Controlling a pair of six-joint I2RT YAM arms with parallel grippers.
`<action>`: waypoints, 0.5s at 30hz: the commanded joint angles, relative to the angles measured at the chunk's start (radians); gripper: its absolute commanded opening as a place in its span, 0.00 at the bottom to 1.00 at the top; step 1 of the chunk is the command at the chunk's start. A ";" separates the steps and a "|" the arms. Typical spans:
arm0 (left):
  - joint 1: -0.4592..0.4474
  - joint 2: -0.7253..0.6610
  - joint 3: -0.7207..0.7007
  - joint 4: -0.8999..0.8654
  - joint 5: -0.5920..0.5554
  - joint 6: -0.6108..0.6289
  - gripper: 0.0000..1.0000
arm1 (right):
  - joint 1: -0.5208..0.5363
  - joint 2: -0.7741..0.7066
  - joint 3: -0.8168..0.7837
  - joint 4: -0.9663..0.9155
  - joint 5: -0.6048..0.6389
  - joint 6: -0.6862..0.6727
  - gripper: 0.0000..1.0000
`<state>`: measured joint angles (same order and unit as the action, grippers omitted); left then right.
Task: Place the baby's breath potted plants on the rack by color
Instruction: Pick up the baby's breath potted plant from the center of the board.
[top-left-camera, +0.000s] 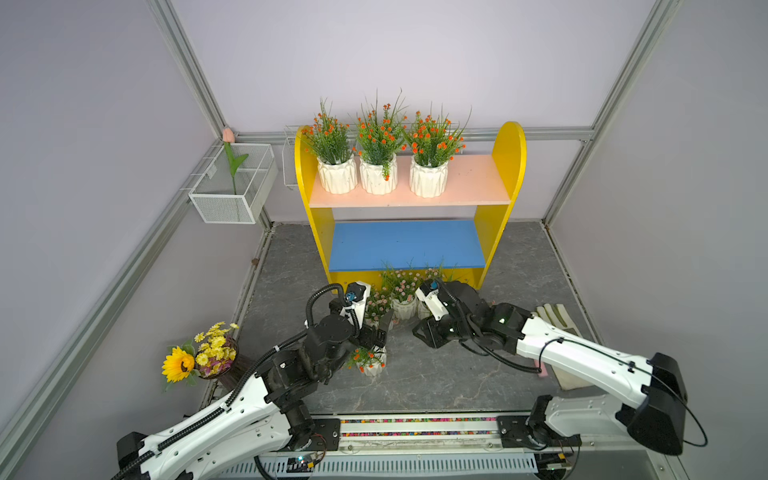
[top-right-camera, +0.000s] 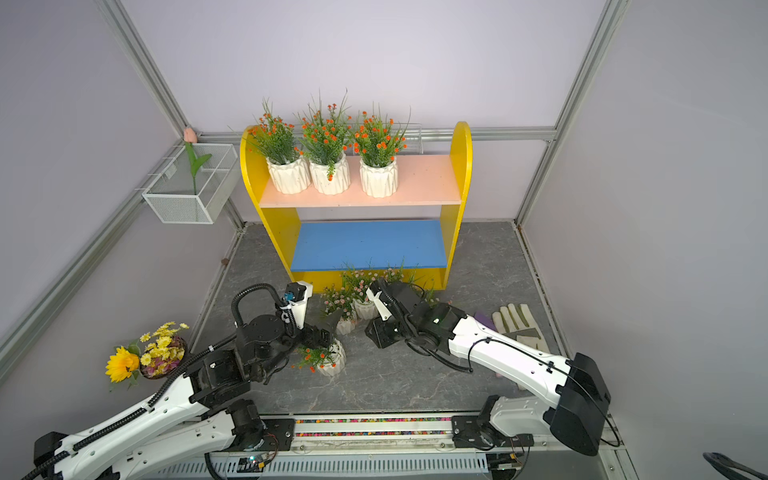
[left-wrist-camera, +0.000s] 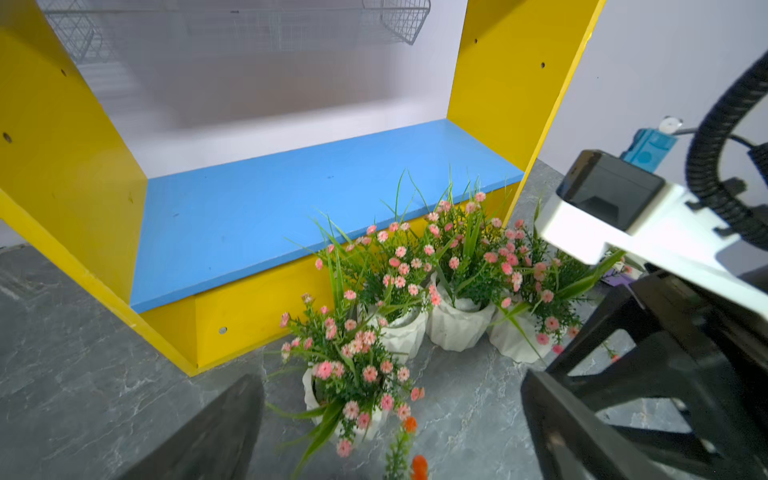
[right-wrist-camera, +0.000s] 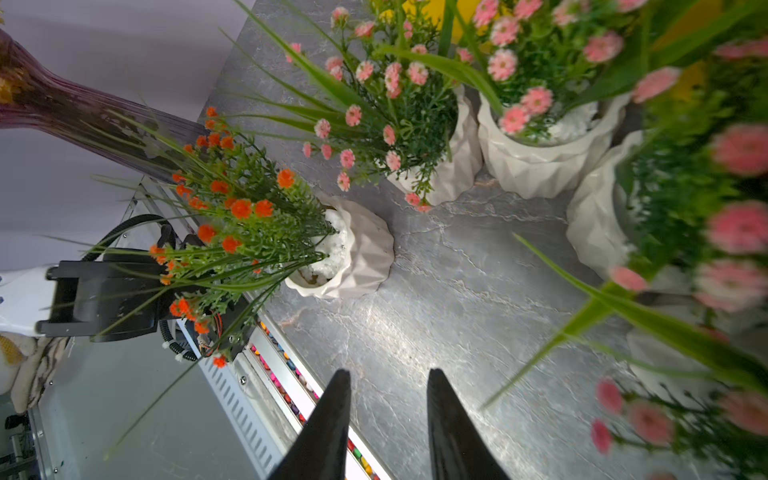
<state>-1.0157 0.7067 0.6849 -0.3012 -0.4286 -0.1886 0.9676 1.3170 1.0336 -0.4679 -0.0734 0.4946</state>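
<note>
The rack (top-left-camera: 510, 149) stands at the back. Three orange baby's breath potted plants (top-left-camera: 377, 178) sit on its pink upper board (top-left-camera: 473, 183); its blue lower board (top-left-camera: 407, 245) is bare. Several pink plants (left-wrist-camera: 461, 266) stand clustered on the floor before it. A fourth orange plant (top-left-camera: 374, 368) stands on the floor, nearer the front. My left gripper (top-left-camera: 376, 336) hangs just above that plant, jaws open wide, nothing between them (left-wrist-camera: 390, 376). My right gripper (top-left-camera: 424, 332) is low beside the pink cluster, pointing towards the left arm, fingers a little apart and holding nothing (right-wrist-camera: 388, 374).
A sunflower bouquet (top-left-camera: 199, 357) in a dark vase stands at the front left. A white wire basket (top-left-camera: 232, 199) with a tulip hangs on the left wall. Pale gloves (top-left-camera: 552, 316) lie on the floor at the right. A rail with coloured beads (top-left-camera: 415, 428) runs along the front edge.
</note>
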 joint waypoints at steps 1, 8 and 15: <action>-0.004 -0.064 -0.038 -0.008 -0.015 -0.053 0.99 | 0.031 0.054 -0.003 0.086 0.046 0.033 0.33; -0.003 -0.176 -0.074 -0.055 -0.021 -0.087 0.99 | 0.069 0.184 0.013 0.163 0.057 0.058 0.33; -0.003 -0.212 -0.081 -0.094 -0.019 -0.096 0.99 | 0.110 0.299 0.077 0.169 0.101 0.071 0.33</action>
<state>-1.0157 0.5068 0.6174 -0.3550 -0.4339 -0.2573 1.0611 1.5913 1.0718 -0.3305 -0.0067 0.5327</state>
